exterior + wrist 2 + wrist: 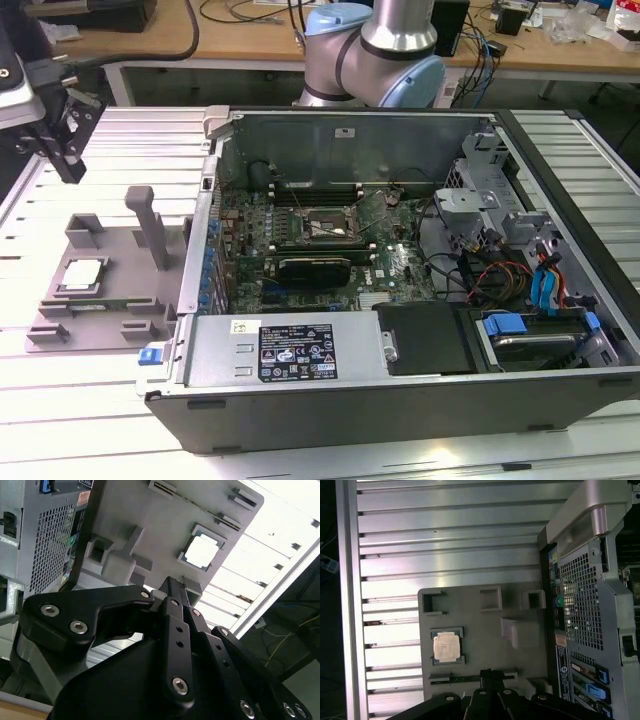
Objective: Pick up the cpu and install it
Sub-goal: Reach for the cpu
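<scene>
Cpu (pixel 82 273) lying flat in its slot on grey tray (pixel 120 325), tray just beside open computer case (pixel 400 400), gripper (pixel 70 170) up in the air near tray, well apart from cpu, clenched tight, holding nothing.

Exterior view: even room light, soft shadow inside case (pixel 360 140); bench (pixel 70 400) at its 9 o'clock pale, slight sheen. Second wrist view: bench blown white, cpu (pixel 201 551) glaring, my hand (pixel 170 587) dark vs it. First wrist view dimmer, streaky glare.
</scene>
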Motion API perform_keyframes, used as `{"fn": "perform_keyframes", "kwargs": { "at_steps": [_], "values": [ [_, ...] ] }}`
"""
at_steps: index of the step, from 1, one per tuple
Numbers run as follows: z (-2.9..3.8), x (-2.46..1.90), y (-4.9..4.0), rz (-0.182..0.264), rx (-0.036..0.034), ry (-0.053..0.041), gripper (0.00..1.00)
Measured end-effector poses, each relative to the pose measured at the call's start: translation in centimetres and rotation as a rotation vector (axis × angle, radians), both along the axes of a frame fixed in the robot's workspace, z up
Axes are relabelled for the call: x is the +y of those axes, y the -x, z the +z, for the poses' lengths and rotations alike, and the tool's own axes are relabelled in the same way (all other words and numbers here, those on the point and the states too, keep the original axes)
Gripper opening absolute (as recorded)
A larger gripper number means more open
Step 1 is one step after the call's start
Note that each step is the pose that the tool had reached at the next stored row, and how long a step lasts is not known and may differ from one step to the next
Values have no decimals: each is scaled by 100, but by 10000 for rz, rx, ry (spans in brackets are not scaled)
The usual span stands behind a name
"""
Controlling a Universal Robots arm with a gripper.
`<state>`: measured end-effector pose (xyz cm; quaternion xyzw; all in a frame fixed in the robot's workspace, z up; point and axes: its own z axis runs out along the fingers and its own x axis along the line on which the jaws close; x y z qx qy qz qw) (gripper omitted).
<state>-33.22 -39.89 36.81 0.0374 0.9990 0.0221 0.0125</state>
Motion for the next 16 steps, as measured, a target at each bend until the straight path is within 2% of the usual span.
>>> {"fn": "perform_keyframes", "kwargs": {
  "at_steps": [2, 6, 14, 16],
  "values": [
    [-31, 0, 9, 0, 1, 0, 11],
    [-148, 0, 37, 0, -1, -1, 11],
    [-333, 1, 78, 0, 0, -1, 11],
    [-362, 1, 79, -1, 0, -1, 11]
  ]
}}
